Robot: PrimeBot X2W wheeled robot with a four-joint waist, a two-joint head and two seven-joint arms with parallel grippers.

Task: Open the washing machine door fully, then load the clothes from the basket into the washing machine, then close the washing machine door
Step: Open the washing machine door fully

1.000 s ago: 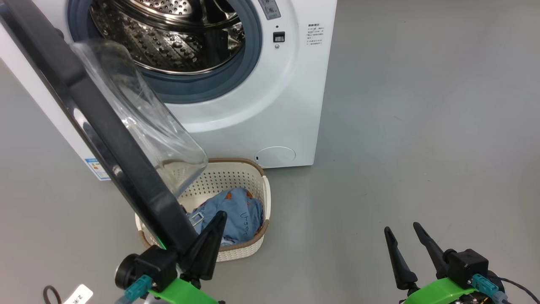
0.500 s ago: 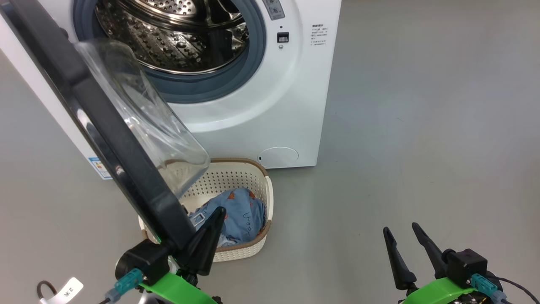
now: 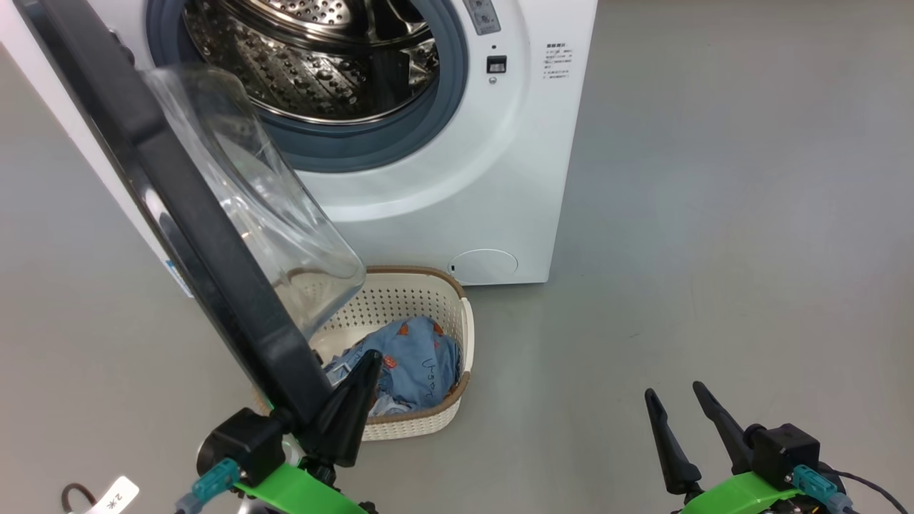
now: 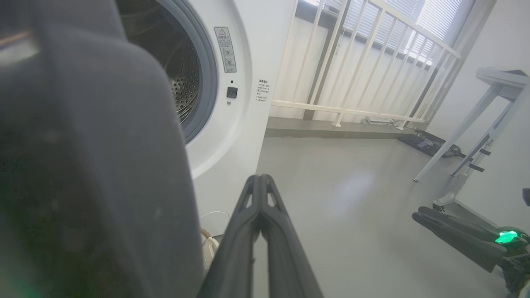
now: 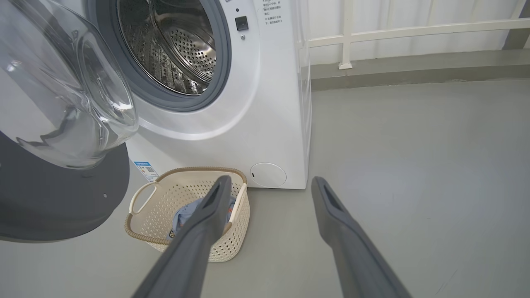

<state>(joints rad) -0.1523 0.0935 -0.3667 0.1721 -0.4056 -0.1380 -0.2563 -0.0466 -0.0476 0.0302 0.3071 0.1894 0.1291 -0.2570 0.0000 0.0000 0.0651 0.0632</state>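
In the head view, the washing machine door point(image 3: 178, 214) stands swung well out from the washing machine point(image 3: 457, 207), its glass bowl hanging over the far-left part of the basket point(image 3: 421, 427). The drum is bare steel. The clothes point(image 3: 418, 360) lie heaped in the basket, which sits on the floor just in front of the machine. The left pincer point(image 3: 365, 371), fingers pressed together, lies right against the door's lower rim on its inner side. The right pincer point(image 3: 673, 391) hangs spread and empty, well off to the right.

In the left wrist view, the two dark fingers meet at their tips with nothing between them, and the door's black rim looms blurred just to their left.

In the right wrist view, spread fingers frame the basket and the machine's round flap. The blue cloth shows inside the basket.

Opening looks nearly done, though the door may want a further push to clear the basket. Loading and closing are not yet begun.
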